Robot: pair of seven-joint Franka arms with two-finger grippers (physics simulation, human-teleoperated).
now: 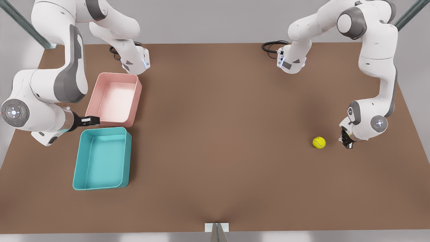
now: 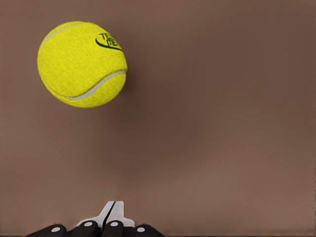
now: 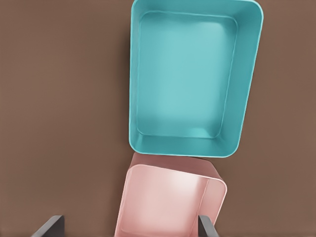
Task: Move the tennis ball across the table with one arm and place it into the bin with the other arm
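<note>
The tennis ball (image 1: 319,142) rests on the brown surface (image 1: 218,134) toward the front view's right, free of any grasp and well apart from both tubs. The left hand (image 1: 346,140) sits low, just beside the ball on its outer side, with a narrow strip of bare surface between them. In the left wrist view the fingers (image 2: 114,213) of the left hand (image 2: 115,215) are pressed together with nothing between them, and the tennis ball (image 2: 82,64) lies ahead of the fingertips without contact; its curved white seam and dark printed lettering are visible. The teal bin (image 1: 102,158) stands at the front view's left, upright, with nothing inside. A pink tub (image 1: 114,99) stands just behind it, almost touching at the adjacent short walls, also with nothing inside. The right hand (image 1: 90,120) hangs over the junction of the two tubs, at the near corner of the pink tub. In the right wrist view its two dark fingers (image 3: 49,226) are spread wide apart, one on either side of the pink tub (image 3: 170,202), holding nothing, with the teal bin (image 3: 195,79) beyond. The stretch of surface (image 3: 59,98) between ball and bin carries no objects. Black cables (image 1: 272,46) lie coiled at the far edge, beside an arm base.
</note>
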